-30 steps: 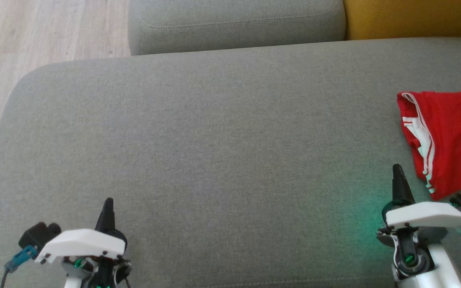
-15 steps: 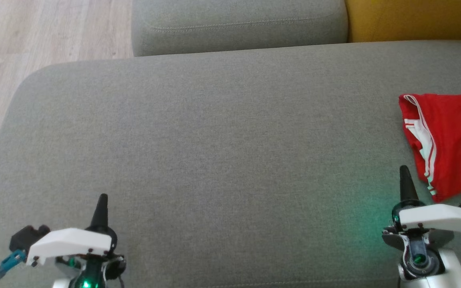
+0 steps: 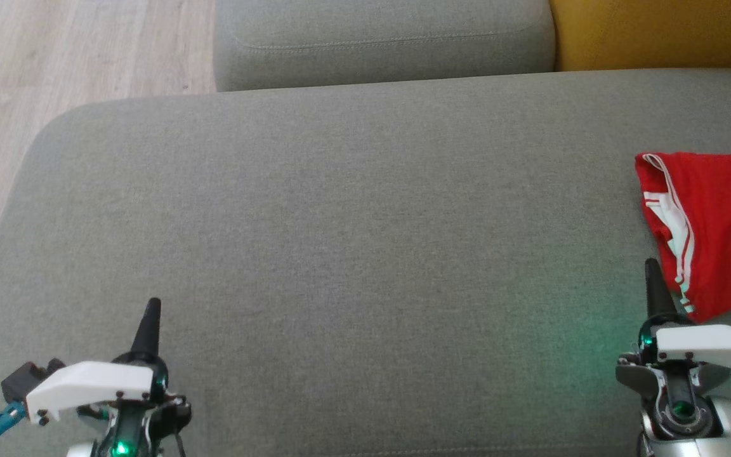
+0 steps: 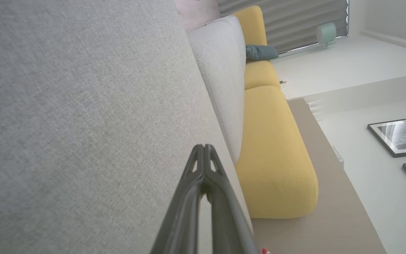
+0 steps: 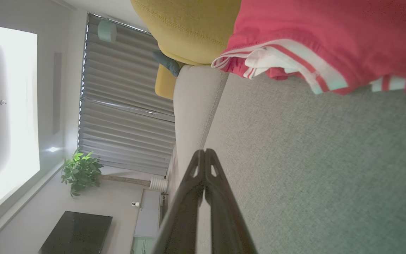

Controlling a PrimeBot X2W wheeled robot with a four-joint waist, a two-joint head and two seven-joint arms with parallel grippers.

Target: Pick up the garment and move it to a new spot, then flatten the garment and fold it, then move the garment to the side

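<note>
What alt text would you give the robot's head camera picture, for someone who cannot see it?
A red garment with white stripes lies on a wide grey sofa cushion, at the picture's right edge. The robot's left gripper and right gripper sit shut and empty at the bottom corners, the right one close beside the garment.

the red garment with white side stripes [image 3: 721, 222] runs off the right edge of the head view, so its full outline cannot be told; in the right wrist view the top and right edges cut it. the mustard-yellow fabric cushion [image 3: 651, 32] is cropped at the top of the head view. a tiny red-and-white speck [image 4: 264, 251] at the left wrist view's bottom edge is too small to identify. two black-framed pictures [image 4: 400, 135] are cut by that view's right edge.
</note>
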